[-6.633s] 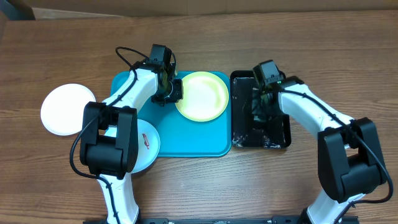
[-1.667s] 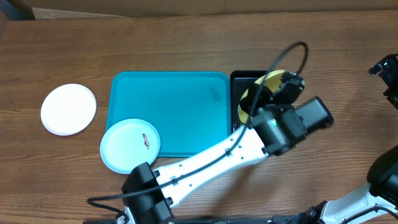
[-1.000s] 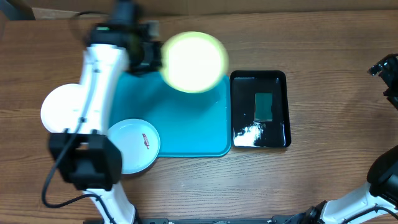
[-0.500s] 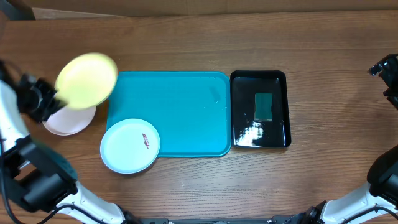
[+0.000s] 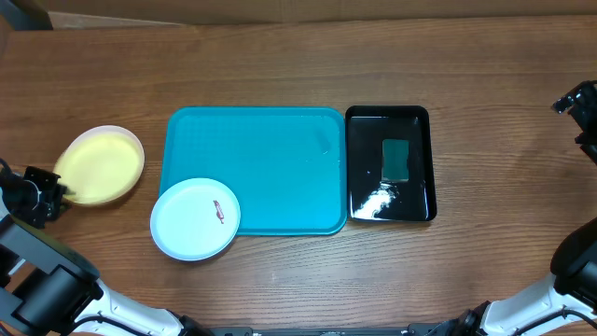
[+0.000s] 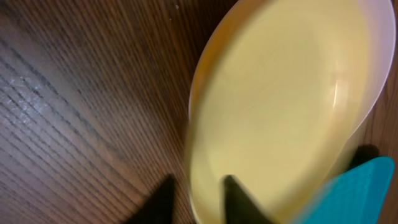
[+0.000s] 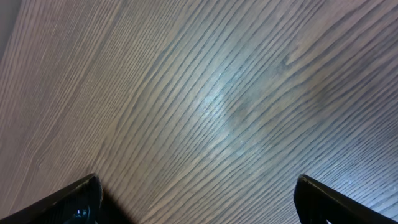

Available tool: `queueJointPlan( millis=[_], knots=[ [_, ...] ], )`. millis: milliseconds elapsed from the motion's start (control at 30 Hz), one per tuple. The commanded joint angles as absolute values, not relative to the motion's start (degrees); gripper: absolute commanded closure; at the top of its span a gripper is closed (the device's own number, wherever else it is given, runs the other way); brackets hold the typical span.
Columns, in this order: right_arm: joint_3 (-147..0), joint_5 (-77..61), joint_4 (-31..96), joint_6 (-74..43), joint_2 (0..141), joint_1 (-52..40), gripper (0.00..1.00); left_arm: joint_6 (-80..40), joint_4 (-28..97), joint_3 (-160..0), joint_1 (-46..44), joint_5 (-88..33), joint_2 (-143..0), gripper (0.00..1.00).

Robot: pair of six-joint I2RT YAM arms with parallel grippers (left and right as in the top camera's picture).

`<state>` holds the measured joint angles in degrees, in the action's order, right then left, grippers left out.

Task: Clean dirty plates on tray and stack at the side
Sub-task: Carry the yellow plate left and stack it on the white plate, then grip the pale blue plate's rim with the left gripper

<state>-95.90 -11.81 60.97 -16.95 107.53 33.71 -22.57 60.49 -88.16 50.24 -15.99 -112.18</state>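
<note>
The yellow-green plate lies on the white plate on the wood left of the turquoise tray. Only a thin white rim shows under it. My left gripper is at that plate's left edge. In the left wrist view its fingers straddle the yellow-green rim with gaps on both sides, so the left gripper is open. The pale blue plate, with a reddish smear, overlaps the tray's front left corner. My right gripper hangs wide open over bare wood at the far right.
A glossy black tray with a green sponge stands right of the turquoise tray. The turquoise tray's corner shows beside the stacked plates. Wood table all around.
My left arm swung the yellow-green plate from over the tray to the left and down onto the white plate. Its jaws have parted from the rim. The right arm rose and its gripper opened.
</note>
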Motion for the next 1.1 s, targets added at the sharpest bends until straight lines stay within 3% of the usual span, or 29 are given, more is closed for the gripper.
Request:
queueJointPlan(
  millis=[0, 333, 600, 700, 767, 800, 867, 1000, 1067],
  knots=[
    [-97.1, -12.1, 60.7, -17.3, 107.3, 33.7, 0.0, -22.4, 60.6, -87.9, 49.7, -20.7, -111.3, 0.0],
    [-97.1, -12.1, 60.7, -17.3, 107.3, 33.7, 0.0, -17.5, 69.2, -87.9, 41.4, -25.9, -107.3, 0.06],
    [-97.1, -12.1, 60.7, -17.3, 107.3, 33.7, 0.0, -18.4, 78.1, -86.8, 26.5, -9.0, -97.6, 0.12],
    [-97.1, -12.1, 60.7, -17.3, 107.3, 33.7, 0.0, -20.1, 78.6, -84.1, 20.4, -2.6, -94.4, 0.64],
    [-97.1, -12.1, 60.7, -17.3, 107.3, 33.7, 0.0, -22.5, 78.3, -80.3, 17.0, 0.5, -93.2, 0.85],
    [-97.1, -12.1, 60.7, -17.3, 107.3, 33.7, 0.0, -23.1, 78.0, -78.9, 16.2, 1.1, -93.2, 0.9],
    [-97.1, -12.1, 60.7, -17.3, 107.3, 33.7, 0.0, -25.0, 74.8, -72.9, 15.1, 1.7, -93.2, 0.89],
    [-97.1, -12.1, 60.7, -17.3, 107.3, 33.7, 0.0, -25.5, 69.6, -64.3, 15.9, 1.7, -93.2, 0.68],
    [-97.1, -12.1, 60.7, -17.3, 107.3, 33.7, 0.0, -25.5, 68.3, -61.7, 16.9, 1.6, -93.3, 0.65]
  ],
)
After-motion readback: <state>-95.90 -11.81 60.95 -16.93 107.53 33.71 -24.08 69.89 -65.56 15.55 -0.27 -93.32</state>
